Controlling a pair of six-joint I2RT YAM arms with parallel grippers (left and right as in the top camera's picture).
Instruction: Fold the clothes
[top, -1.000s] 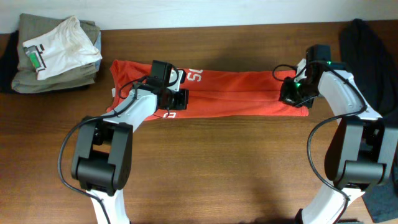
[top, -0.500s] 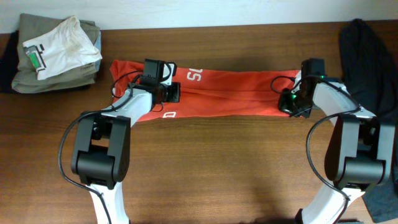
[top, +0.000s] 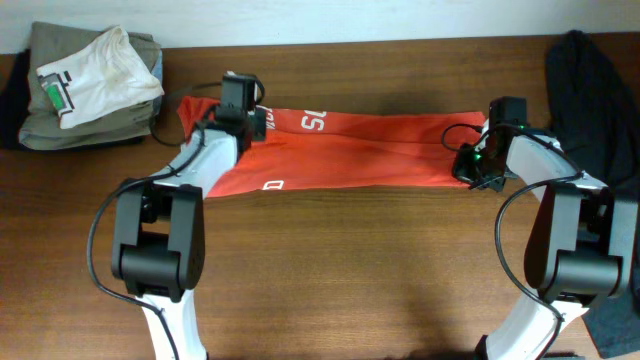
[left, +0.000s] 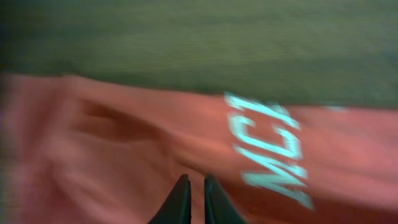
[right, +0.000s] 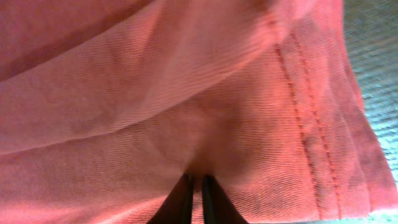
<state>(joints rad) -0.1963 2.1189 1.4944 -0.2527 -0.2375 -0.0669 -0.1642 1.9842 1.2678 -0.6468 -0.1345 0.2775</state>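
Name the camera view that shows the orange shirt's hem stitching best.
Right wrist: the hem stitching runs sharp and close. Overhead shows the shirt too small for stitches; left wrist shows only blurred lettering.

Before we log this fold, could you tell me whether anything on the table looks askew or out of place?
The T-shirt lies as a long band, but unevenly: its left end flares wide and slants, while the right end is narrower. The white tee sits rumpled atop the olive pile.

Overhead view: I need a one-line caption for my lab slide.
Bimanual folding: left gripper and right gripper near opposite ends of a red-orange T-shirt laid lengthwise on a wooden table.
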